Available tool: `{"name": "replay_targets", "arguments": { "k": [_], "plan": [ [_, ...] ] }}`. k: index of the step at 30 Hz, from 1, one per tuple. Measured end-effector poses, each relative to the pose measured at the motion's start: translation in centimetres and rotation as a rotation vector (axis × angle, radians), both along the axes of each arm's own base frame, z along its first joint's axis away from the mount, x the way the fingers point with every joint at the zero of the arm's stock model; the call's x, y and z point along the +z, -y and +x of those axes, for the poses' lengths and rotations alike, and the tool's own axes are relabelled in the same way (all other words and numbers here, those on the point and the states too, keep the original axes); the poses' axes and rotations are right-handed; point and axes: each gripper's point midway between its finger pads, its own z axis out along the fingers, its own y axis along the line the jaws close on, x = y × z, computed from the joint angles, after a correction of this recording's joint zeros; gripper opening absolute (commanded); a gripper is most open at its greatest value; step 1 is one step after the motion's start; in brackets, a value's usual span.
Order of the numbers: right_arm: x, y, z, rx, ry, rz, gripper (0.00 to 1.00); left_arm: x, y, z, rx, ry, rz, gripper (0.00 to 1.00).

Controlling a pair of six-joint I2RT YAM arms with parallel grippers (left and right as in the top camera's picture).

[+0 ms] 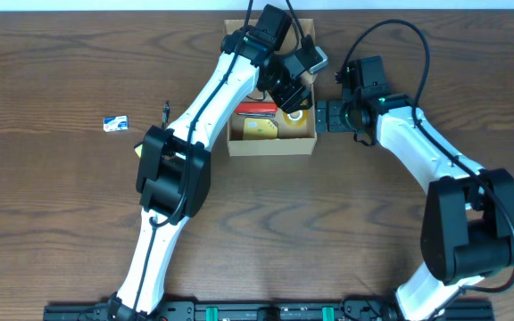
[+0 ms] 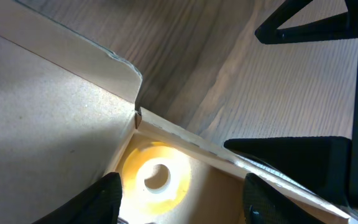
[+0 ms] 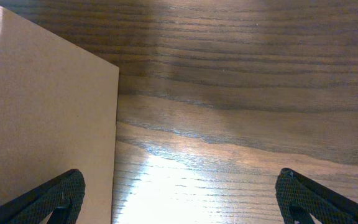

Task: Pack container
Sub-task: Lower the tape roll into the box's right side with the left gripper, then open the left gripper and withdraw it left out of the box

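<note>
Cardboard marks the middle of the scene: the container (image 1: 271,147) sits on the wooden table (image 1: 61,223) at the far centre, its top open. Inside it lie a red item (image 1: 255,110) along the back, a flat yellow piece (image 1: 261,130) in front of that, and a yellow tape roll (image 2: 157,174) in the corner nearest the right arm.

The left gripper (image 2: 182,190) hangs over that corner, pointing down into the container. Its two dark fingers (image 2: 104,199) stand apart on either side of the roll in the wrist view. Nothing is caught between them, and the roll lies flat on the container's floor below, so this hand is parted and holds nothing.

The right gripper (image 3: 179,208) is low over the table just beside the container's right outer wall, facing it. Its jaws are spread as wide as they go. The plain cardboard wall fills the left part of its view and bare wood the rest, with nothing in its grasp. Whether a fingertip touches the wall cannot be told.

Well to the left of the container, a small blue-and-white item (image 1: 114,123) lies alone on the table.
</note>
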Motion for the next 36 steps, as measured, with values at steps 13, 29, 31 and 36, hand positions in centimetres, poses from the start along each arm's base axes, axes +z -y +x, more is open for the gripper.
{"name": "replay_targets", "arguments": {
  "k": [13, 29, 31, 36],
  "plan": [
    [0.0, 0.0, 0.0, 0.0, 0.0, 0.0, 0.99, 0.0, -0.1, 0.1, 0.015, -0.008, -0.003, 0.67],
    [0.0, 0.0, 0.0, 0.0, 0.0, 0.0, 0.99, 11.7, -8.4, 3.6, 0.235, 0.285, 0.104, 0.74],
    [0.0, 0.0, 0.0, 0.0, 0.0, 0.0, 0.99, 14.2, -9.0, 3.3, 0.25, 0.33, 0.086, 0.77],
    [0.0, 0.0, 0.0, 0.0, 0.0, 0.0, 0.99, 19.5, -13.6, 3.7, 0.443, 0.42, 0.106, 0.66]
  ]
}}
